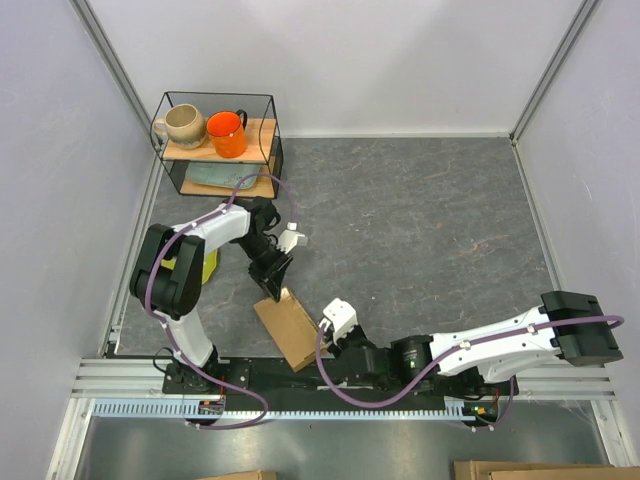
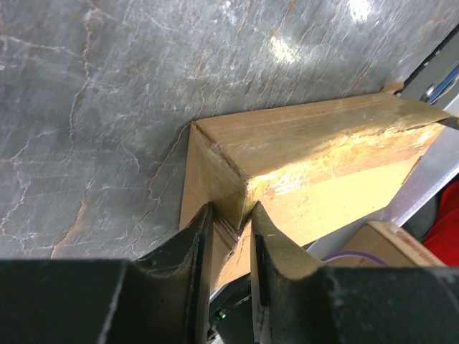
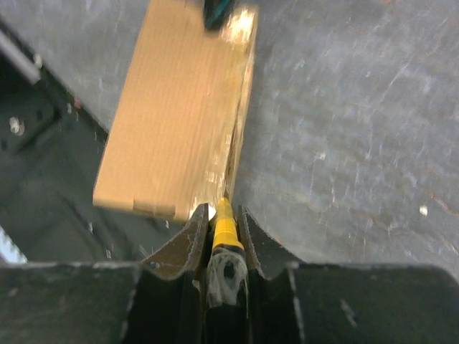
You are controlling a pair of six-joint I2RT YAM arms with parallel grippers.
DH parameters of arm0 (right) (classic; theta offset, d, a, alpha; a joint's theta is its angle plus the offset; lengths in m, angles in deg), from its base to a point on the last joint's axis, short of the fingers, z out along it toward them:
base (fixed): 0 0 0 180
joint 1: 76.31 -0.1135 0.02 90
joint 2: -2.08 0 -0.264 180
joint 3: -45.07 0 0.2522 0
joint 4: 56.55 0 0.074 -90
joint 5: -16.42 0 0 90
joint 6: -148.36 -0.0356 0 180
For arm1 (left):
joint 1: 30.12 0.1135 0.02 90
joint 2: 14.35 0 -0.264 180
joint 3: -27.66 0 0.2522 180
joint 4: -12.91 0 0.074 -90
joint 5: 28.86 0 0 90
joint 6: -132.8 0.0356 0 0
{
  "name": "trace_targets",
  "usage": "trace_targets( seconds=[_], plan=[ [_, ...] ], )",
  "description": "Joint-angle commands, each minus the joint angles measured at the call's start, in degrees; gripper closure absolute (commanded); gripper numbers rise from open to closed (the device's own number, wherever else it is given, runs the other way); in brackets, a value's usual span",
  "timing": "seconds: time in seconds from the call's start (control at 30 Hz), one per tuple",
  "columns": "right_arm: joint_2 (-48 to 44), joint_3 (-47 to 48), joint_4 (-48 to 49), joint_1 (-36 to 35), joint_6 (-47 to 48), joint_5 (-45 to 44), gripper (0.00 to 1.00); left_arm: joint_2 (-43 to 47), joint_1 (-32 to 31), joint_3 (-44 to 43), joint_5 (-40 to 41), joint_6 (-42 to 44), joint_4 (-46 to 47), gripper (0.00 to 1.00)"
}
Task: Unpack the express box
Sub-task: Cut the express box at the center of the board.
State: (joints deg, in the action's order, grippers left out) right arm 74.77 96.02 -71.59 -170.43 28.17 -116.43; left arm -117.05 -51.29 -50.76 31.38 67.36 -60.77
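Observation:
The express box point(image 1: 287, 330), flat brown cardboard with clear tape, lies at the near table edge between the arm bases. My left gripper point(image 1: 275, 290) is shut on the box's far corner; in the left wrist view point(image 2: 231, 215) the fingers pinch the cardboard edge of the box point(image 2: 301, 143). My right gripper point(image 1: 322, 346) is shut on a yellow-handled cutter point(image 3: 224, 228). In the right wrist view point(image 3: 217, 215) the cutter's tip sits at the taped seam along the right edge of the box point(image 3: 172, 115).
A black wire shelf point(image 1: 272, 120) at the back left holds a beige mug point(image 1: 182, 125) and an orange mug point(image 1: 227, 133), with a green plate point(image 1: 215, 178) underneath. A yellow object point(image 1: 208, 265) sits behind the left arm. The metal rail point(image 1: 400, 400) runs along the near edge.

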Motion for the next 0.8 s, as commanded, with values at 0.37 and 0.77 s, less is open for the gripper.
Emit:
trace_targets(
  seconds=[0.37,0.77],
  plan=[
    [2.1,0.9,-11.5,-4.2,0.9,0.8,1.0,5.1,4.0,-6.6,14.2,5.1,2.1,0.03],
    [6.9,2.0,2.4,-3.4,13.1,-1.0,1.0,5.9,-1.4,-20.0,-2.5,13.8,-9.5,0.01]
  ],
)
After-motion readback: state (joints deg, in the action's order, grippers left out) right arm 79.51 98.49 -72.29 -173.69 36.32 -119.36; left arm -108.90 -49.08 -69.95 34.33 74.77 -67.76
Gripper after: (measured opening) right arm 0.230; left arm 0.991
